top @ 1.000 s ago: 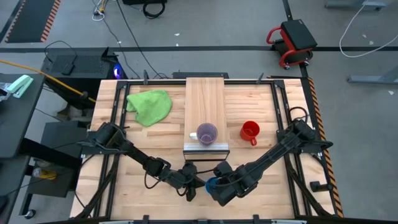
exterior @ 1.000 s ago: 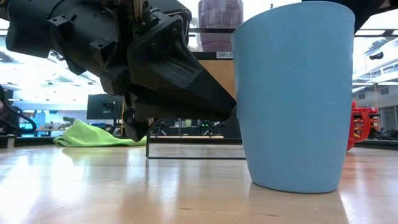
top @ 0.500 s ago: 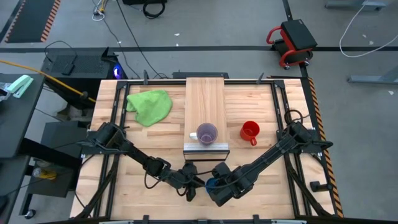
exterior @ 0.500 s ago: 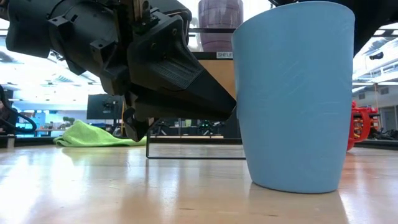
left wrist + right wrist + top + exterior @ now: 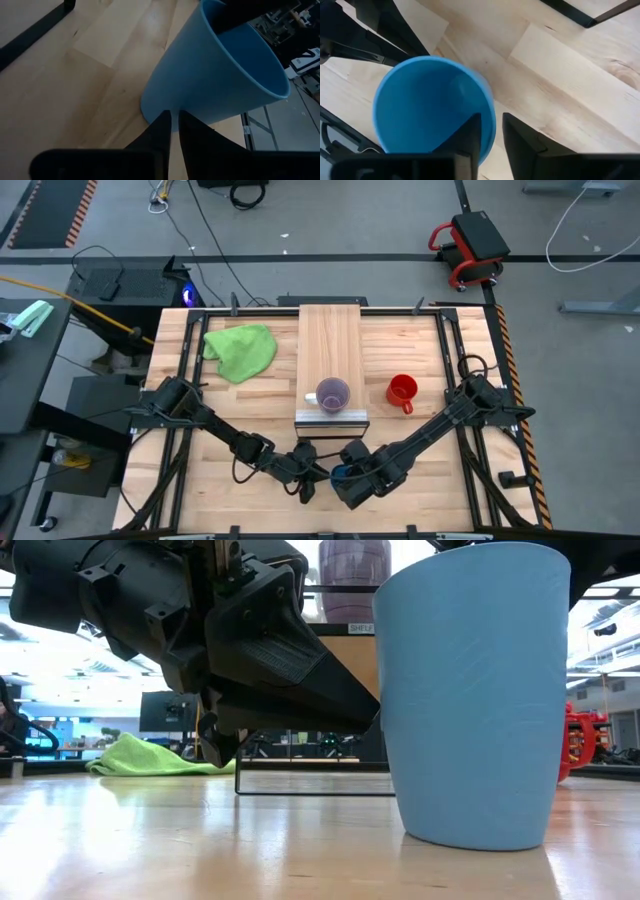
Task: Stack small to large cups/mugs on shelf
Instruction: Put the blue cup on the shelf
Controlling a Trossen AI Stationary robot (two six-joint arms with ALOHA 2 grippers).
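Note:
The blue cup (image 5: 338, 473) (image 5: 475, 690) stands upright on its base on the table near the near edge. My left gripper (image 5: 322, 470) (image 5: 172, 117) is shut, with its tips at the cup's left side. My right gripper (image 5: 346, 477) (image 5: 491, 135) is above the cup, closing across its rim. The translucent purple cup (image 5: 333, 393) (image 5: 355, 580) stands on the near end of the shelf (image 5: 330, 340). The red mug (image 5: 401, 390) (image 5: 572, 745) sits on the table to the shelf's right. My left gripper touches the blue cup's outer side wall (image 5: 167, 102) with its shut fingertips (image 5: 372, 725), coming level from the table's left. The cup stays upright on the table. My right gripper straddles the cup's rim wall (image 5: 492, 122), not yet pinching it, one finger inside (image 5: 470, 132) and one outside (image 5: 520, 137). It comes from above, pointing down.
A green cloth (image 5: 241, 348) (image 5: 150, 758) lies on the far left of the table. The shelf's metal end frame (image 5: 300, 793) stands just behind the blue cup. Bare tabletop lies left and right of the two grippers along the near edge.
My right gripper has shifted a little toward the table's left and come lower over the blue cup, covering more of it in the high view. The cup and my left gripper have stayed in place.

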